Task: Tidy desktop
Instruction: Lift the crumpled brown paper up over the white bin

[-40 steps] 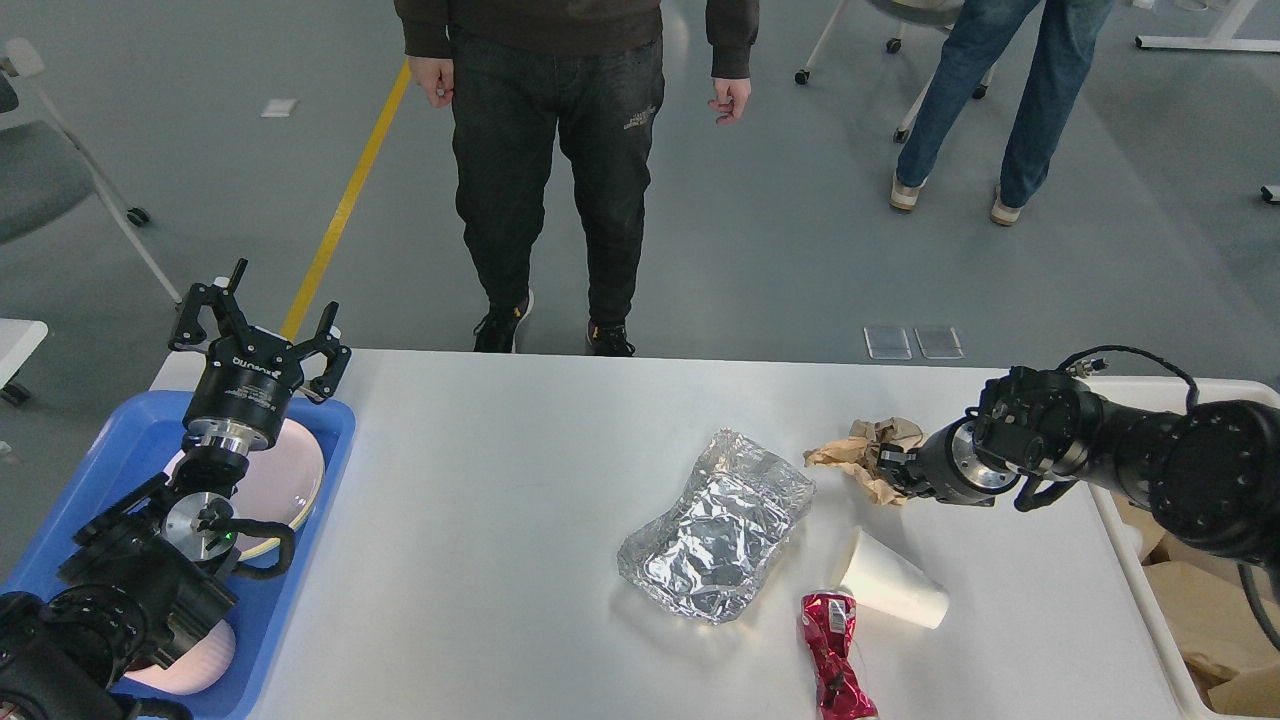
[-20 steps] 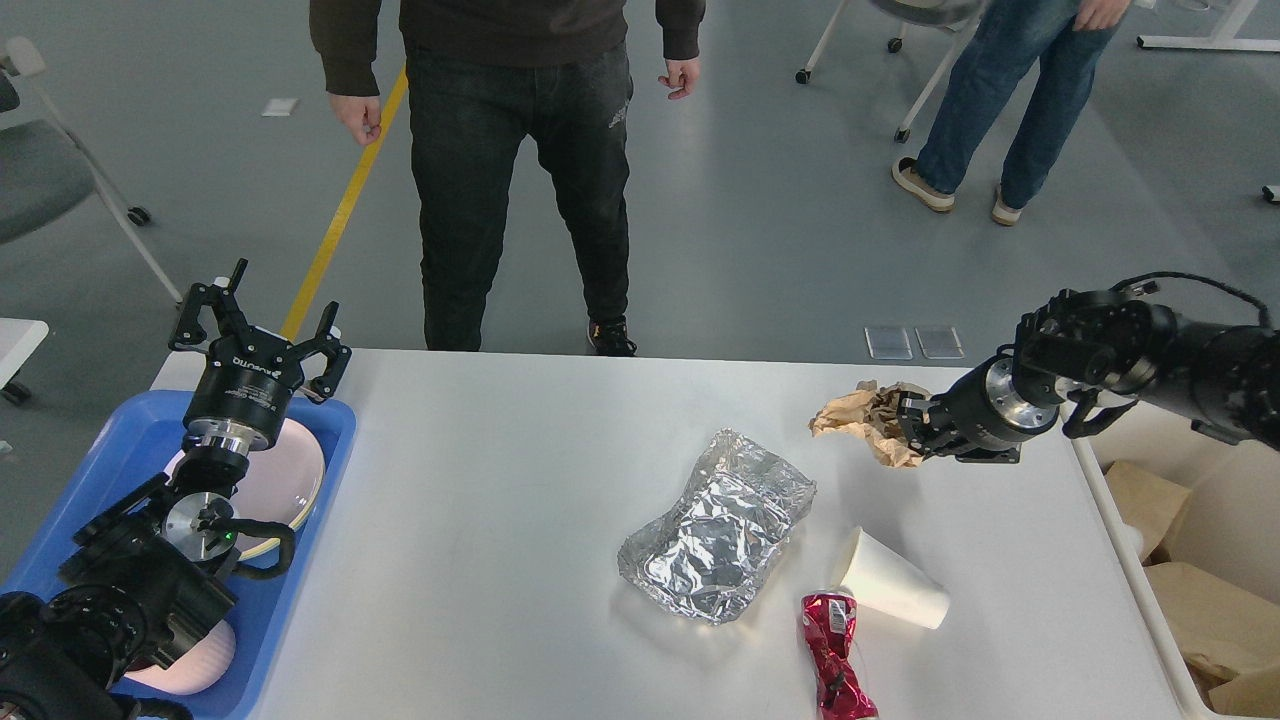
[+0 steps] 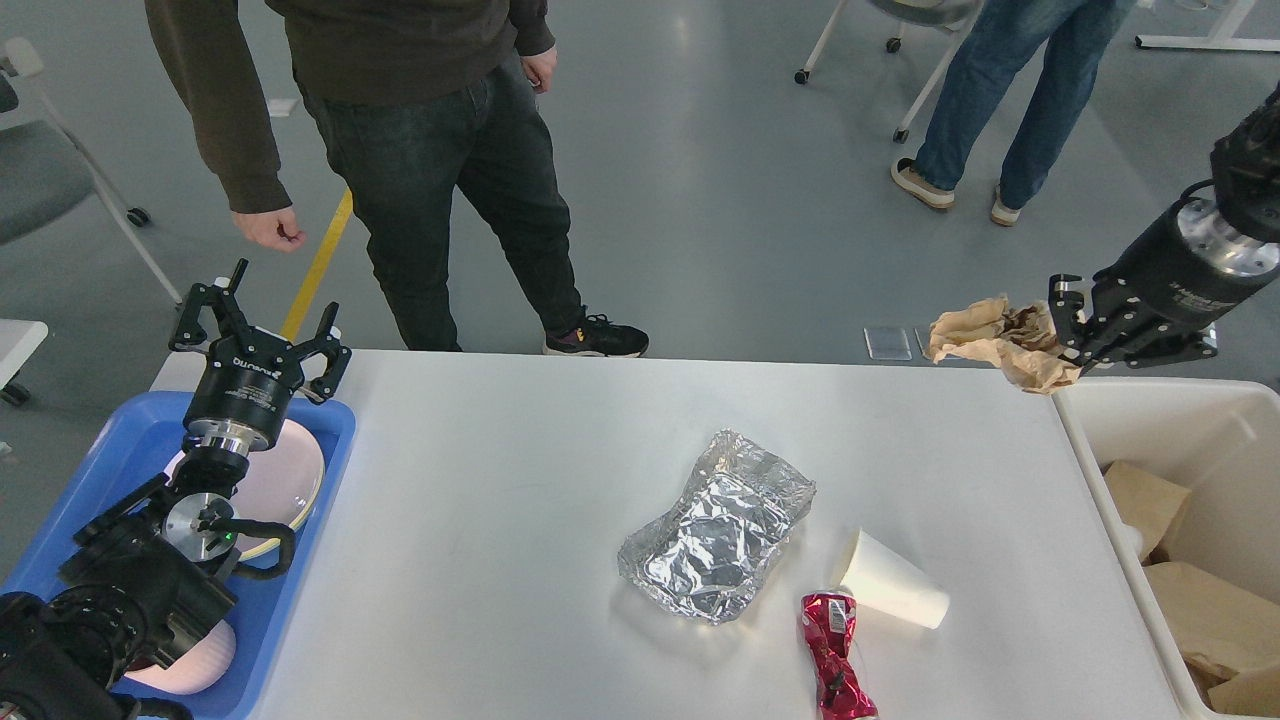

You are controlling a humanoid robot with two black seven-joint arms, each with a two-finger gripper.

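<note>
The right gripper (image 3: 1062,325) holds crumpled brown paper (image 3: 990,340) in the air, near the bin's (image 3: 1085,455) far corner. On the desktop (image 3: 500,520) lie foil (image 3: 720,525), a cup (image 3: 890,580) and a red wrapper (image 3: 835,660). The left gripper (image 3: 262,320) stands with fingers apart above the blue tray (image 3: 130,440).

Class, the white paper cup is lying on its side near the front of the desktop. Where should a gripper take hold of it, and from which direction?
Come from above and close across the middle of the paper cup. It lies tipped on the desktop, mouth toward the foil, so its curved side faces up. Squeeze lightly; it probably crushes.
</note>
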